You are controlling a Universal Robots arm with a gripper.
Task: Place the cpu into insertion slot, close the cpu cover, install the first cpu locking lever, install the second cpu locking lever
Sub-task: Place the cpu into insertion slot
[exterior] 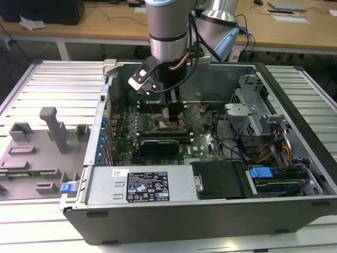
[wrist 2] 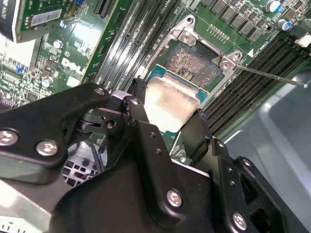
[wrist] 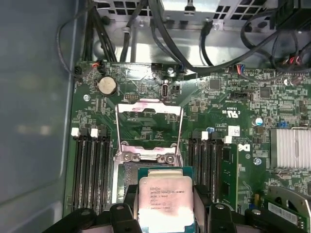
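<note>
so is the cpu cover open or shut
open: the cpu cover is swung back off the insertion slot; the hand holds the cpu

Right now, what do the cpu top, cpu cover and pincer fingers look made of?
The cpu top looks like metal, silvery-tan with a dull, smeared glare. The cpu cover looks like thin stamped metal with a bright silvery sheen. The pincer fingers are matte black, either coated metal or hard plastic; I cannot tell which.

cpu (wrist 2: 171,99) clamped in claw (wrist 2: 167,114), @ edge of insertion slot (wrist 2: 192,63).
</note>
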